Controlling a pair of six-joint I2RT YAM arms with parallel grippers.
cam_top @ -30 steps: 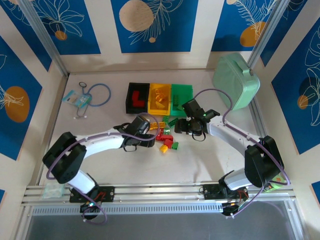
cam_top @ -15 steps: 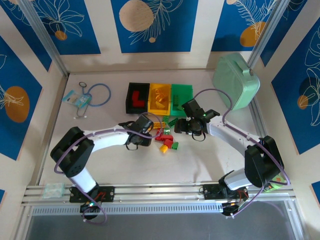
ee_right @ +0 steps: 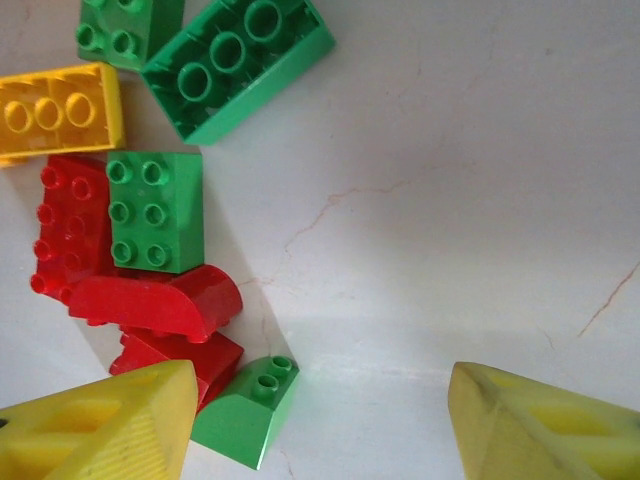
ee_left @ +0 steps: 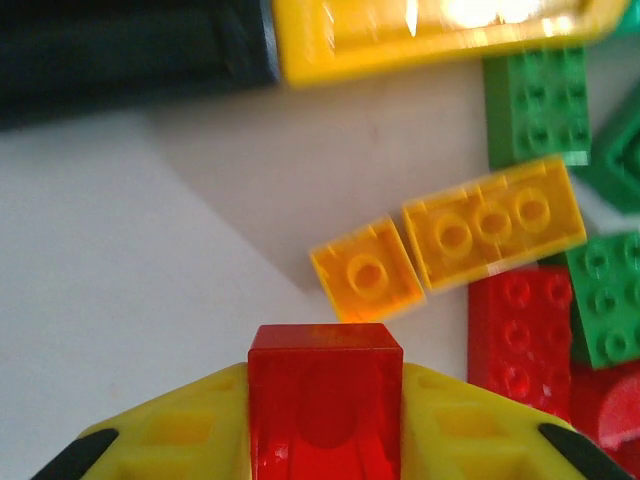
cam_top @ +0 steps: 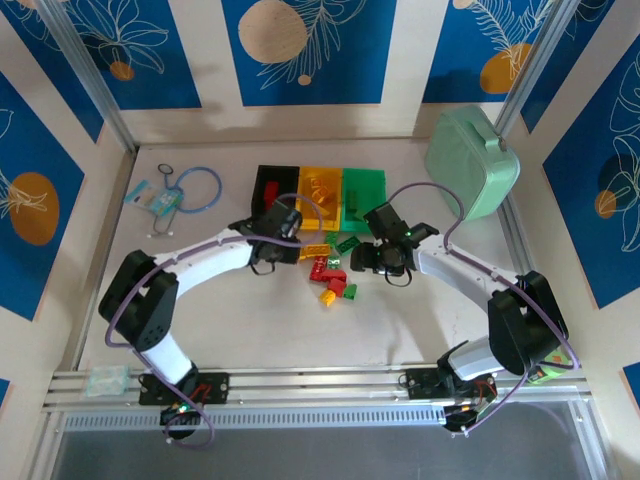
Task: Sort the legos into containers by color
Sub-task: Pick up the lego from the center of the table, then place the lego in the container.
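The left gripper [ee_left: 325, 425] has its jaws closed on a red brick [ee_left: 325, 385], held square between the yellow fingers and lifted off the table [ee_left: 130, 280]. The black bin [ee_left: 130, 50] lies straight ahead and slightly left of those jaws, its long wall running across the wrist view, with the yellow bin [ee_left: 420, 35] joined on its right. The drop likely depends on carrying the brick forward over that near wall, and the left arm is plainly the nearer one. Right of the jaws sit two orange bricks [ee_left: 495, 220], end to end and tilted. Farther right, the green bin [cam_top: 365, 187] closes the row. The right gripper [ee_right: 320, 425] hangs with jaws wide and empty, a small green brick [ee_right: 245, 410] just inside one finger. No writing can be read anywhere.
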